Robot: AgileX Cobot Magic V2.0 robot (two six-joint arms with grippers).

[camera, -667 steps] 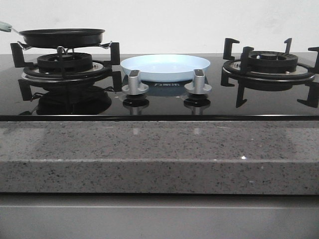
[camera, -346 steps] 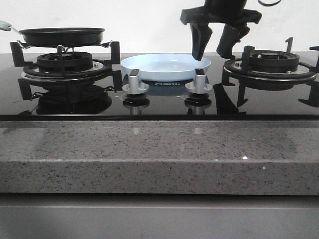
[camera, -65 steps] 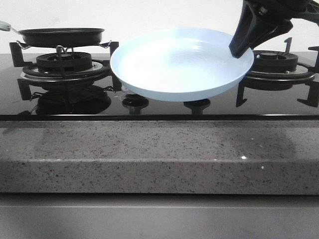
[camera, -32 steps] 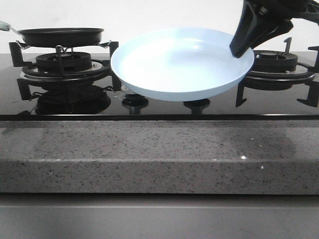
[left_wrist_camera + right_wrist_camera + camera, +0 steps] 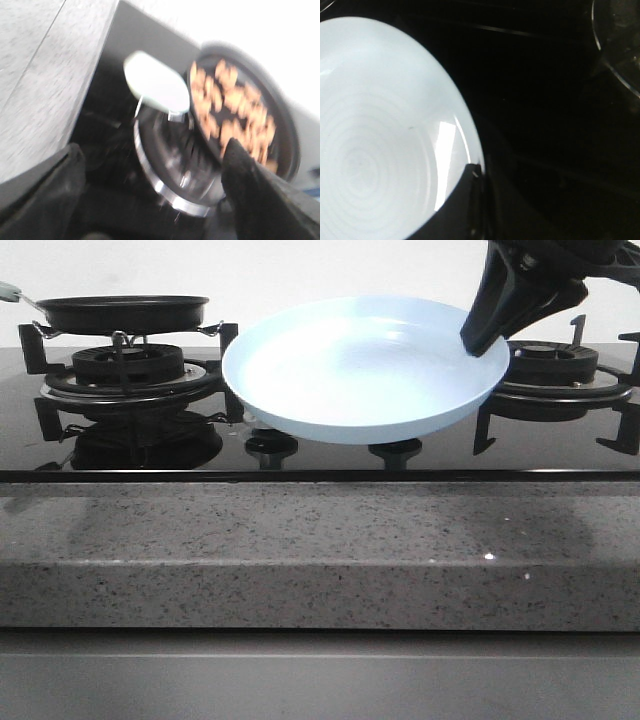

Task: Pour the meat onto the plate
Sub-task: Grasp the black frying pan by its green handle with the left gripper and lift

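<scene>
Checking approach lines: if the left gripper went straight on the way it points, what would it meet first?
Probably the pan's pale handle or the burner below it. The open left gripper points there, with the meat just beyond. The view is blurred, so depth is uncertain.

The plate (image 5: 365,370), pale blue and glossy, is hanging tilted above the stove, its bare face showing toward the camera, pinched at its 2 o'clock rim. The meat (image 5: 232,107), small orange-brown pieces, is lying scattered in the pan, blurred.
</scene>
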